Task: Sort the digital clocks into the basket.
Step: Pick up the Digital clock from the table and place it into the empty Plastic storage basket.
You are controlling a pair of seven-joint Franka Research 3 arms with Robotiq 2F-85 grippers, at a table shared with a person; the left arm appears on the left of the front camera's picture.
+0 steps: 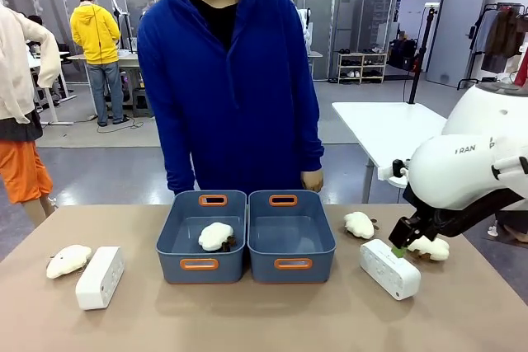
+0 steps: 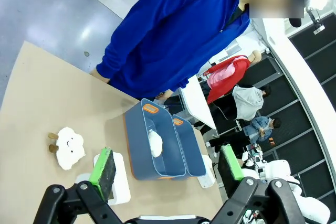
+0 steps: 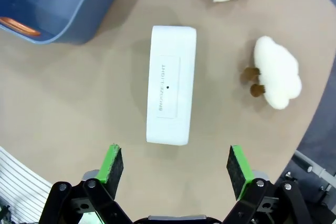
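Two open, empty grippers: the left gripper hangs high, and the right gripper hovers over the white, rounded plastic digital clock lying on the tan table near the slate-blue plastic basket; the clock seems stiff, light and smooth, best pinched across its narrow middle.

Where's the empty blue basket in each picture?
Front view: empty basket mid-table, right of its twin.
Left wrist view: empty basket centre-right, beyond the twin.
Right wrist view: empty basket, one corner at top left.
Shared landmark: its orange handle slot.
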